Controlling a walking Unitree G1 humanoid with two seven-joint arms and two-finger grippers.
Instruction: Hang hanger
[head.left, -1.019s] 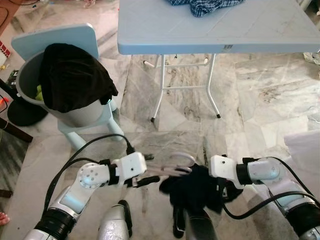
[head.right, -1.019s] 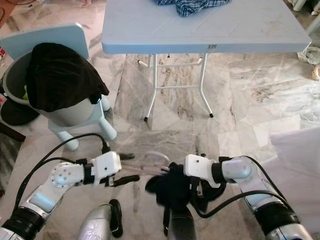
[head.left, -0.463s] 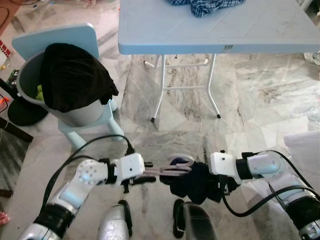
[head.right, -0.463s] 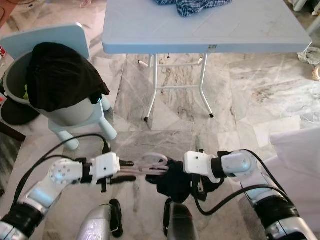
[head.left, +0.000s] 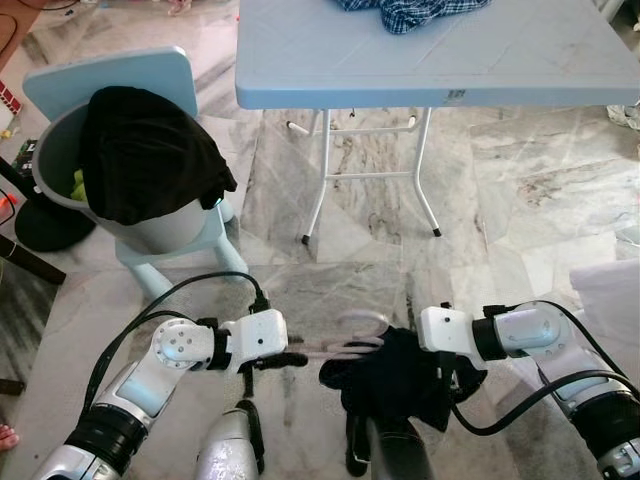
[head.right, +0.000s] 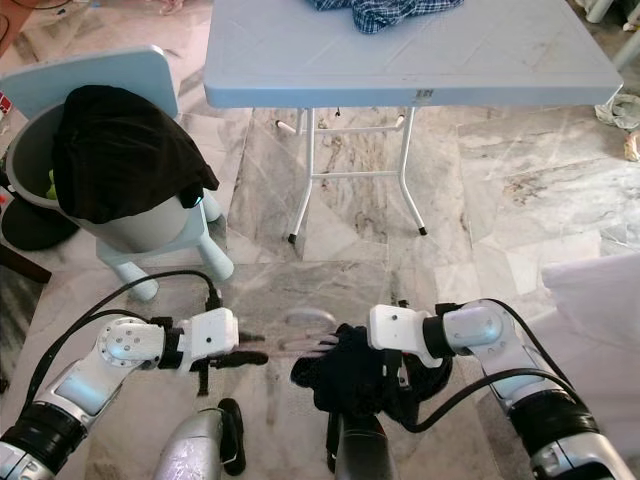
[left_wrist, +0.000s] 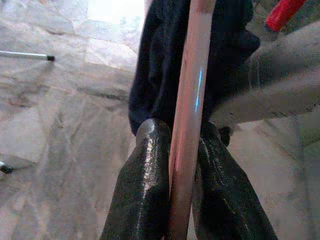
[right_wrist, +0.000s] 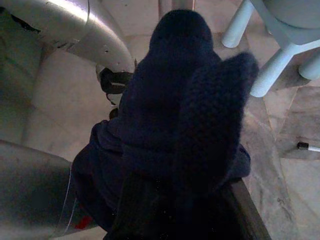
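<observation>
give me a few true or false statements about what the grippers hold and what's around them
1. The left gripper is shut on the pink hanger. True.
2. The right gripper is open with nothing in it. False: it is shut on the dark garment.
3. A checked cloth lies on the folding table. True.
4. The grey bin stands under the folding table. False: it stands to the robot's left, on a light blue stool.
5. A black cloth is draped over the bin. True.
</observation>
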